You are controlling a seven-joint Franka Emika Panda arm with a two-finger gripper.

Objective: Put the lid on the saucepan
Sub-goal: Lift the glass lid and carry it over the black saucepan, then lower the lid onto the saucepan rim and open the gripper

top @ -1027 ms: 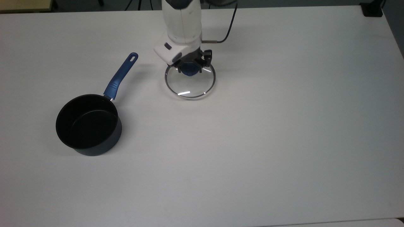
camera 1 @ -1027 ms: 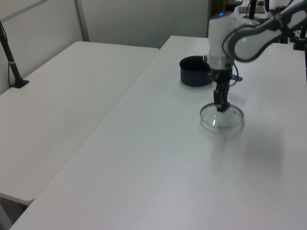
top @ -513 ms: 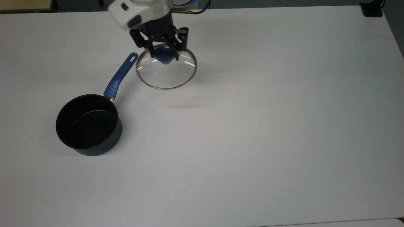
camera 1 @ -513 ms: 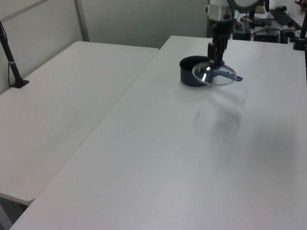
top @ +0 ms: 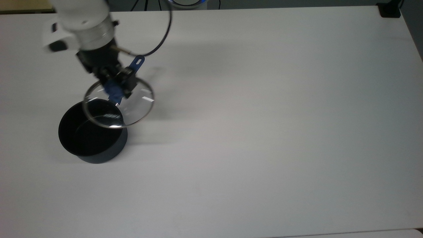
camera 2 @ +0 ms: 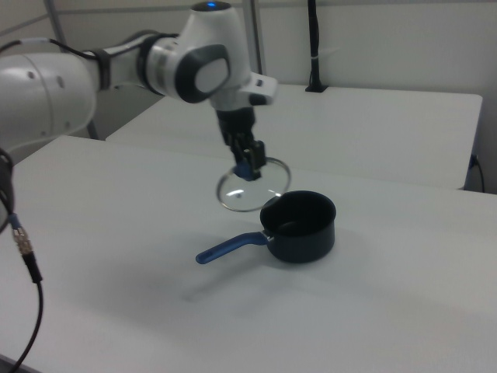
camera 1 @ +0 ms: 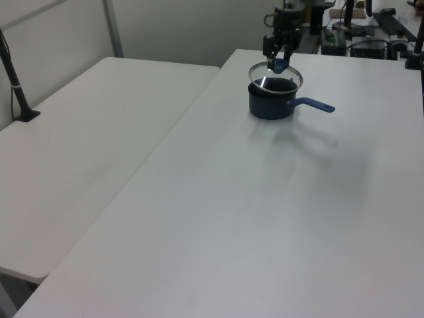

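Holding the lid (top: 132, 105) by its blue knob (top: 114, 92), the pincer (top: 116, 86) is clenched on it and hangs in the upper left of the top view. A second ago the lid lay flat on the white desk (top: 264, 132) near the top middle. Now it is up in the air, and it has come over to the saucepan (top: 91, 140). It is tipped a little, and one edge covers part of the pot's open mouth. It looks nearly ready to go down, once it sits right over the pot.

The lid is round clear glass with a thin shiny metal ring. The saucepan is round, black inside, with a long blue handle (camera 2: 229, 248). The desk is smooth.
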